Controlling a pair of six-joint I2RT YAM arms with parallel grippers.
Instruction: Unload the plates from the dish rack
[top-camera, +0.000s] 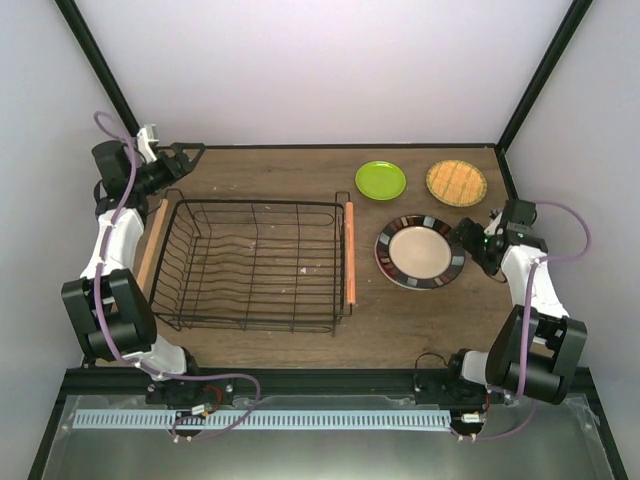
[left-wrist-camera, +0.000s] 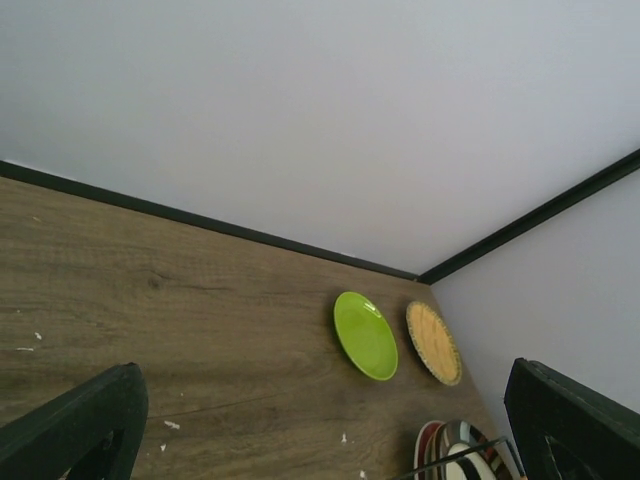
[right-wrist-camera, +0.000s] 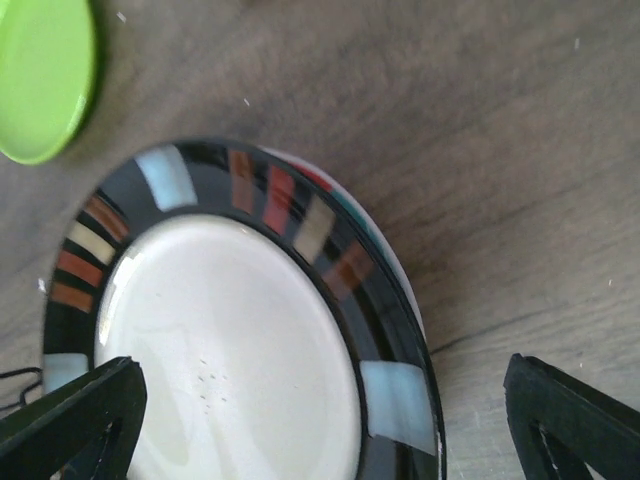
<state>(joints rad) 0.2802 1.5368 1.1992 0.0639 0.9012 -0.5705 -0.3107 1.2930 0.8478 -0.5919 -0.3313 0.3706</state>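
The dish rack (top-camera: 255, 262), a black wire basket with wooden handles, stands left of centre and holds no plates. A lime-green plate (top-camera: 381, 180) (left-wrist-camera: 365, 335) and an orange gridded plate (top-camera: 456, 182) (left-wrist-camera: 433, 343) lie at the back right. The cream plate with a dark striped rim (top-camera: 420, 252) (right-wrist-camera: 230, 340) tops a small stack; a red and teal rim (right-wrist-camera: 385, 250) peeks out beneath it. My right gripper (top-camera: 472, 240) (right-wrist-camera: 320, 430) stands open over that plate's right edge, its fingers (right-wrist-camera: 575, 420) apart from it. My left gripper (top-camera: 185, 155) (left-wrist-camera: 320, 440) hangs open behind the rack's back left corner, holding nothing.
The wooden table (top-camera: 300, 165) ends at black frame edges along the back and both sides. White walls rise close behind. The rack's right handle (top-camera: 349, 250) runs close beside the plate stack. Small white specks dot the wood (left-wrist-camera: 170, 425).
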